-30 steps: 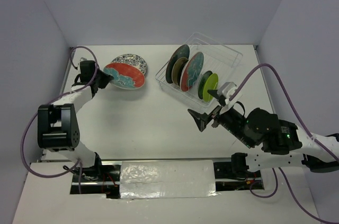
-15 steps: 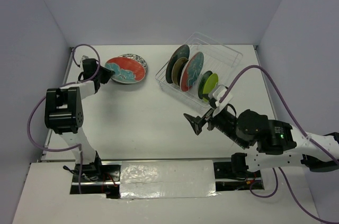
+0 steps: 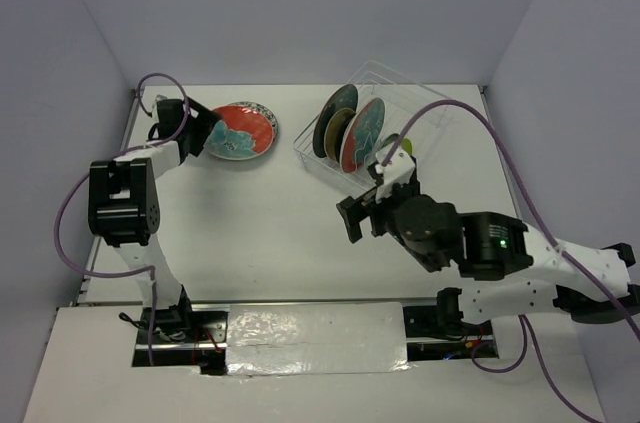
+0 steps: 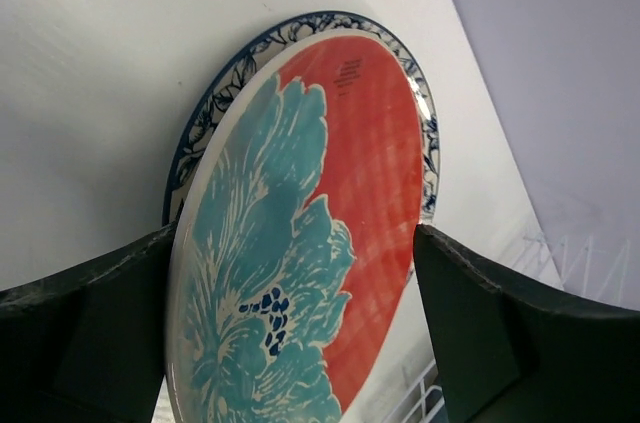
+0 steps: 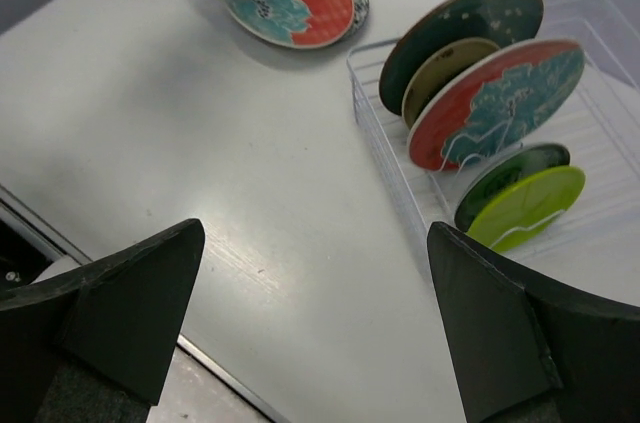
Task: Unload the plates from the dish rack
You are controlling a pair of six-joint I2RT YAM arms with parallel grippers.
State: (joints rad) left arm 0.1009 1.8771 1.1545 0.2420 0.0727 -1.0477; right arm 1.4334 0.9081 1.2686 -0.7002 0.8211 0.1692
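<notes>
A red-and-teal plate (image 3: 240,130) lies on a blue-patterned plate (image 3: 262,111) at the table's far left. My left gripper (image 3: 205,131) is at its left rim, open. In the left wrist view the red-and-teal plate (image 4: 300,243) fills the gap between the spread fingers of the left gripper (image 4: 295,243). The dish rack (image 3: 430,108) holds a dark teal plate (image 5: 470,28), a tan one (image 5: 445,73), another red-and-teal one (image 5: 500,103), a dark green one (image 5: 510,178) and a lime one (image 5: 525,208), all on edge. My right gripper (image 3: 352,218) hovers open and empty over the table, on the near side of the rack.
The right arm's purple cable (image 3: 470,118) arches over the rack's right side, and the arm hides the rack's near corner from above. A foil-covered strip (image 3: 315,338) runs along the table's near edge. White walls close in the left, right and far sides.
The left gripper has opened and let the red-and-teal plate settle on the patterned plate. The right arm has moved slightly left, over the rack's near corner.
</notes>
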